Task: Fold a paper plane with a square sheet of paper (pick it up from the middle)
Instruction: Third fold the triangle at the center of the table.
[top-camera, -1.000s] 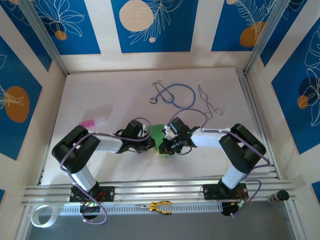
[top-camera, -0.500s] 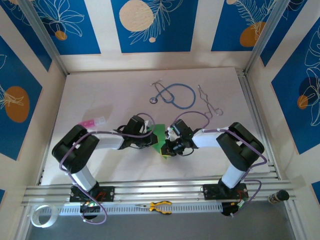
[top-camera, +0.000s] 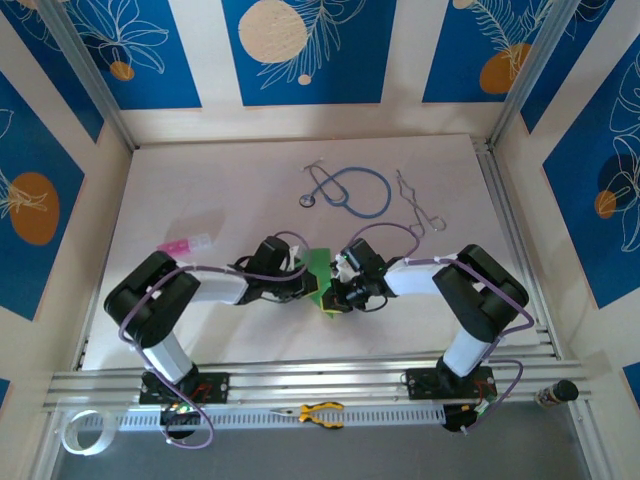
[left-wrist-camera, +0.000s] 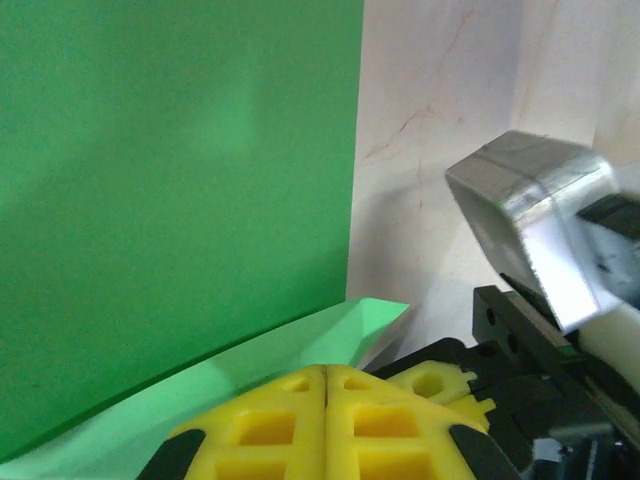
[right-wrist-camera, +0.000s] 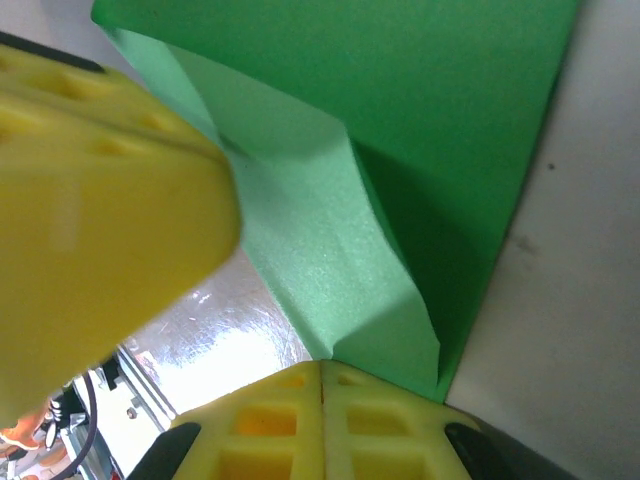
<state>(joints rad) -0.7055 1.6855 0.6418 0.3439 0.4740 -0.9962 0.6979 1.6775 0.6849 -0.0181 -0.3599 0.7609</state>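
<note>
Converging low, left gripper (left-wrist-camera: 327, 378) and right gripper (right-wrist-camera: 322, 370) touch green sheet (left-wrist-camera: 180, 180).

Bright green folded sheet of paper (left-wrist-camera: 180, 200): matt, unmarked, faintly grainy on its paler underside. Below it, yellow moulded fingers (left-wrist-camera: 270, 430), dull plastic with square pockets. Right of the sheet, the pale bench (left-wrist-camera: 430, 120) is smooth and faintly red-veined, then a silvery block (left-wrist-camera: 535, 225), looking like brushed metal, softly shining.

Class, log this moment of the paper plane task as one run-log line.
green paper: partly folded, between both arms | left jaws: shut, at a fold | right jaws: shut, at a corner | plane: unfinished
</note>
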